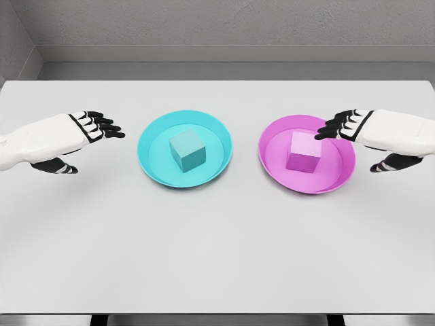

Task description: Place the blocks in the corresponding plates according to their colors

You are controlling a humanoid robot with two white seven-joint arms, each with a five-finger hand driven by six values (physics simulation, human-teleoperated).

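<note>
White forearm shells, black fingers (102, 124) (white segments on knuckles), both hands alike.

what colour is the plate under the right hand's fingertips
Magenta plate, holding a matching magenta block; only the head view shows it.

A cyan block (187, 150) sits inside the cyan plate (155, 165), left on the counter. A magenta block (303, 151) sits inside the magenta plate (340, 175), just right of it.
</note>
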